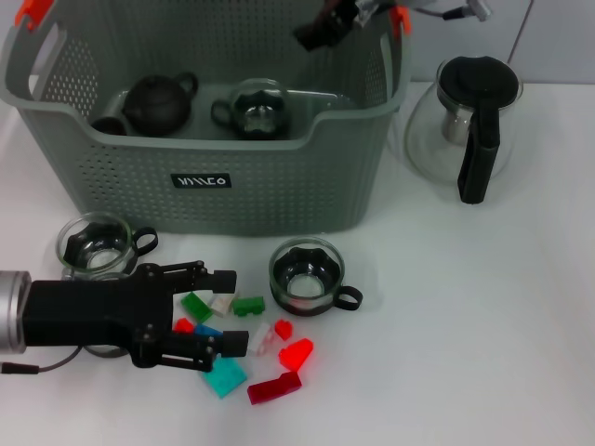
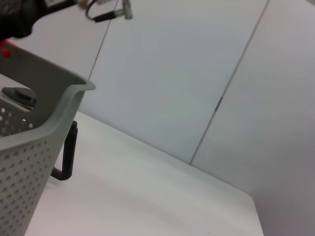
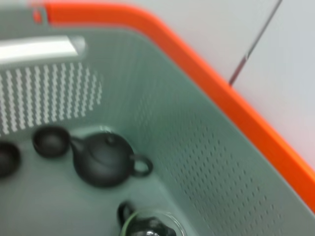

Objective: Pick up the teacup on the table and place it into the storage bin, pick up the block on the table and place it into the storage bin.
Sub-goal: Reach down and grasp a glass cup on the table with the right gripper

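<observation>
Head view has the left end effector hovering above the counter with its fingers spread wide, straddling the pile of colored blocks and gripping nothing. One teacup is standing right beside that pile, another teacup is waiting near the arm. Storage bin is already holding a glass cup and a dark teapot. Right end effector is hanging over the bin's back rim, can't tell its grip.

Bright, even overhead light, soft shadows under the storage bin on the white table, red block glowing, right wrist view motion-blurred.
</observation>
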Controlling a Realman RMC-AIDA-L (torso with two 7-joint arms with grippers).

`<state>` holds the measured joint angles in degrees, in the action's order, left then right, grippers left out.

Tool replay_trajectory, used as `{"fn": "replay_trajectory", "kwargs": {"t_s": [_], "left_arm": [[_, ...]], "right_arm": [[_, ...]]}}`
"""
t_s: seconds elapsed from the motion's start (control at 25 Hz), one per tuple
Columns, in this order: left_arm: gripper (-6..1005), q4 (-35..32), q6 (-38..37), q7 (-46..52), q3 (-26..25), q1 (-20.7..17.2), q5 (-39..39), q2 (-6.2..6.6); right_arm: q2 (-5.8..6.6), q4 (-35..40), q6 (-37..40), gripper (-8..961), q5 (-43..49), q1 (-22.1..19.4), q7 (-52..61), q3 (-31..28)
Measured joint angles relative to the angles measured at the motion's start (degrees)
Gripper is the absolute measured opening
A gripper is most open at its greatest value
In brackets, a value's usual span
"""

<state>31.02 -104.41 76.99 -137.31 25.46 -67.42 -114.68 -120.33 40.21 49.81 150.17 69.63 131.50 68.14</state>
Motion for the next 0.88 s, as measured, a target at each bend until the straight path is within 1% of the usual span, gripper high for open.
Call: {"fn": "replay_trajectory", "kwargs": {"t_s": [0.12, 0.28, 0.32, 0.36, 0.4, 0.56, 0.64, 0.72, 0.8, 0.88], "left_arm": [[924, 0.2, -0.2, 1.7, -0.1, 0.3, -0.1, 0.16], [924, 0.4, -0.4, 4.9, 0.3, 1.5, 0.0, 0.57], [923, 0.4, -0.5, 5.4, 0.4, 1.8, 0.1, 0.67], [923, 0.4, -0.7, 6.0, 0.5, 2.1, 0.2, 0.71], [923, 0.4, -1.0, 6.4, 0.5, 2.4, 0.3, 0.74], [923, 0.5, -1.4, 7.6, 0.6, 3.5, 1.5, 0.82], [923, 0.6, -1.5, 8.0, 0.6, 3.7, 1.9, 0.84], [923, 0.9, -1.7, 8.1, 0.6, 3.8, 2.1, 0.85], [923, 1.1, -2.1, 8.0, 0.6, 3.8, 2.3, 0.83], [923, 1.1, -2.8, 7.7, 0.7, 3.8, 2.7, 0.85]], "right_arm": [[0.04, 7.2, 3.9, 624, -3.6, -3.3, -0.2, 0.0], [0.12, 19.0, 11.6, 625, -10.0, -9.2, -0.6, 0.0], [0.13, 22.3, 14.2, 625, -12.1, -11.1, -0.7, 0.0], [0.22, 28.2, 19.4, 625, -16.0, -14.8, -0.7, -0.1], [0.22, 28.2, 19.4, 625, -16.0, -14.8, -0.7, -0.1], [0.29, 37.3, 29.7, 626, -22.2, -21.8, 0.0, -0.4], [0.35, 40.0, 35.0, 626, -23.8, -23.9, 1.3, -1.1], [0.52, 41.3, 40.5, 626, -24.2, -24.9, 3.1, -2.3], [0.69, 41.4, 46.3, 627, -23.2, -25.1, 5.2, -3.1], [0.75, 41.2, 50.3, 627, -21.3, -25.1, 7.3, -3.4]]}}
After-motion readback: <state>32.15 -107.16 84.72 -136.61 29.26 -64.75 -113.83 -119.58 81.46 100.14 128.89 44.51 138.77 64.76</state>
